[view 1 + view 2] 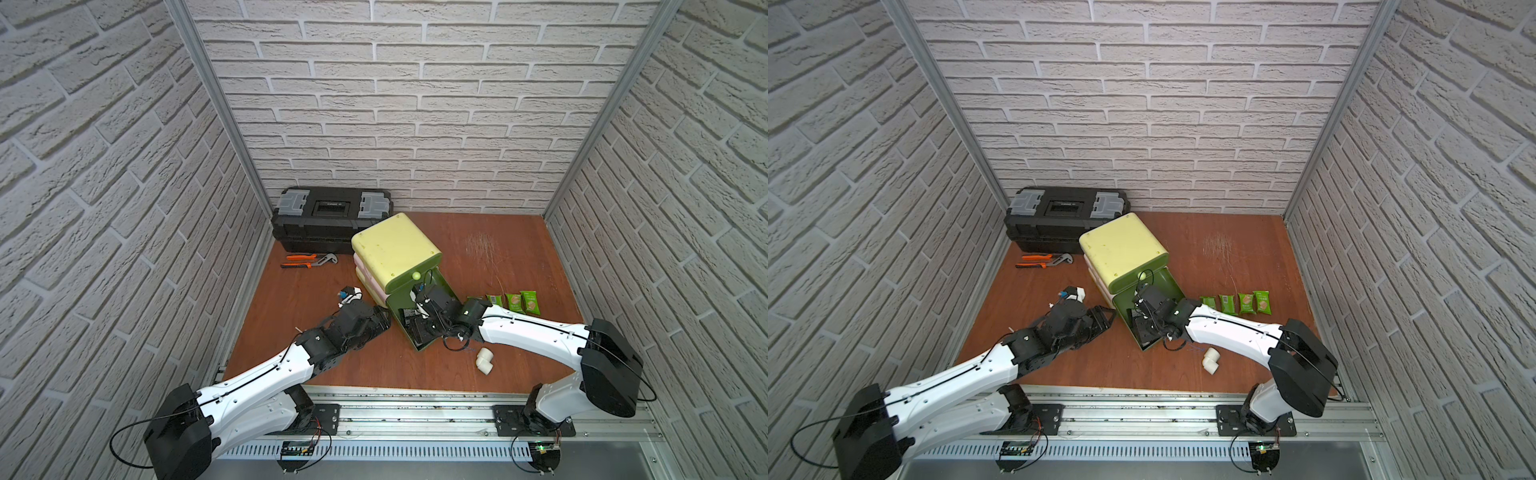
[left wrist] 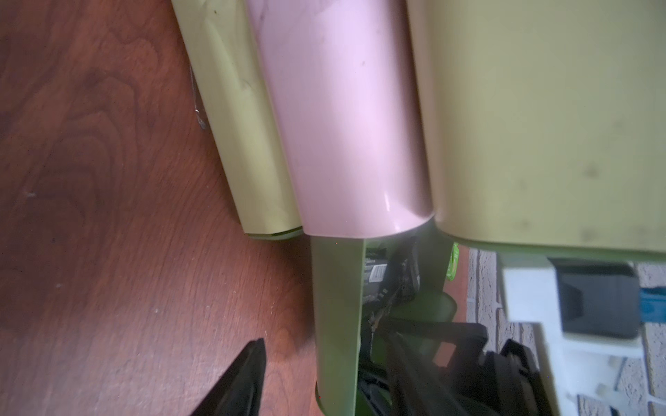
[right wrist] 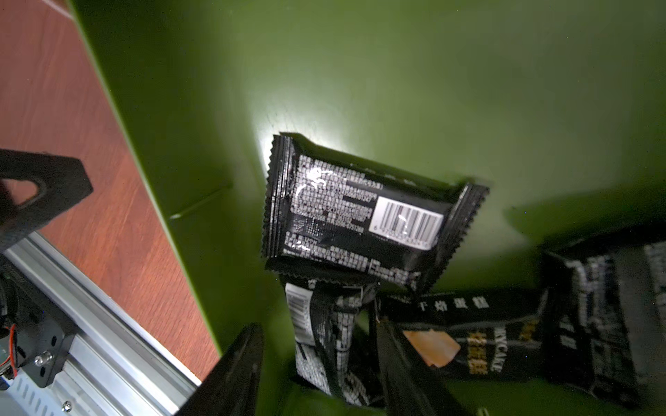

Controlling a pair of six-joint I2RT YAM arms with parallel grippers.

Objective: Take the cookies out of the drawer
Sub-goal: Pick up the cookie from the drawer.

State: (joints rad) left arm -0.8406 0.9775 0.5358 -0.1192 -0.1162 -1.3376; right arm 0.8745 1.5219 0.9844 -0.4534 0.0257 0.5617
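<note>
**Jaws Astride Black Cookies**

In both top views, four green cookies (image 1: 515, 302) lie in a row on the table (image 1: 332, 357), right of the open drawer (image 1: 441, 284). My right gripper (image 1: 422, 318) is inside it and my left gripper (image 1: 381, 322) is at its side. Left wrist: my left jaws stand apart, astride its wall. Right wrist: my right jaws gape around one of several black cookies (image 3: 360, 212) on its floor.

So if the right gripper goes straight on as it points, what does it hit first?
Likely the black packet lying between the fingers of the right gripper in the drawer; the barcode packet sits just beyond. Depth unclear.
</note>
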